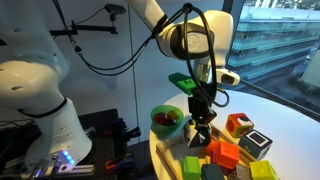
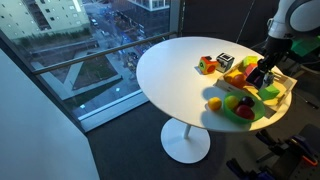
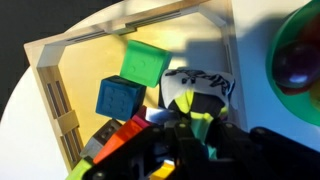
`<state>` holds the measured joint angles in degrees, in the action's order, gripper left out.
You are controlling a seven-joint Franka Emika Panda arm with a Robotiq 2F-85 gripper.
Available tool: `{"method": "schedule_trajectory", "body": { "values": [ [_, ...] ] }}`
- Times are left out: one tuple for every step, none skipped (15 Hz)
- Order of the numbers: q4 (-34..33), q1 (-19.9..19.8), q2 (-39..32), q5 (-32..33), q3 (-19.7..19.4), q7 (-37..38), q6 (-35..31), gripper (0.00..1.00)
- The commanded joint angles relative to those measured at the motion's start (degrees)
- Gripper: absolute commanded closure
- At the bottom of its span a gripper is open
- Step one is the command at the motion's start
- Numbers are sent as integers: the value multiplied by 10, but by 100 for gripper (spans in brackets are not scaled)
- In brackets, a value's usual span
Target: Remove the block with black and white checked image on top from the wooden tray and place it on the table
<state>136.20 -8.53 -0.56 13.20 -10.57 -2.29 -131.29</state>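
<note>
The block [image 3: 197, 92], with a white top marked in black and sides in black and white, sits between the fingers of my gripper [image 3: 185, 128], which is shut on it. In the wrist view it hangs over the right part of the wooden tray [image 3: 52, 88]. In both exterior views the gripper [image 1: 200, 122] [image 2: 262, 75] points down over the tray [image 2: 283, 97] on the white table [image 2: 175, 70], and the fingers hide part of the block.
A green block [image 3: 143, 62], a blue block [image 3: 118, 97] and red and orange blocks [image 3: 112, 138] lie in the tray. A green bowl [image 1: 165, 122] stands beside it. A red-orange block [image 1: 238, 125] and a dark grey block [image 1: 255, 143] sit on the table.
</note>
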Motion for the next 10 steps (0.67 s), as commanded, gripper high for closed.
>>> {"method": "schedule_trajectory", "body": {
  "values": [
    [-18,8,26,-1,17,25,24,93],
    [-21,10,28,-2,22,31,22,93],
    [-25,13,28,0,28,39,20,93],
    [-29,16,25,2,33,48,18,93],
    [-34,21,21,4,38,58,18,93],
    [-40,24,17,7,43,70,17,93],
    [-46,28,14,9,48,80,17,93],
    [-50,31,10,12,52,92,15,93],
    [-56,35,5,15,57,105,17,93],
    [-60,38,1,21,60,119,15,93]
  ]
}}
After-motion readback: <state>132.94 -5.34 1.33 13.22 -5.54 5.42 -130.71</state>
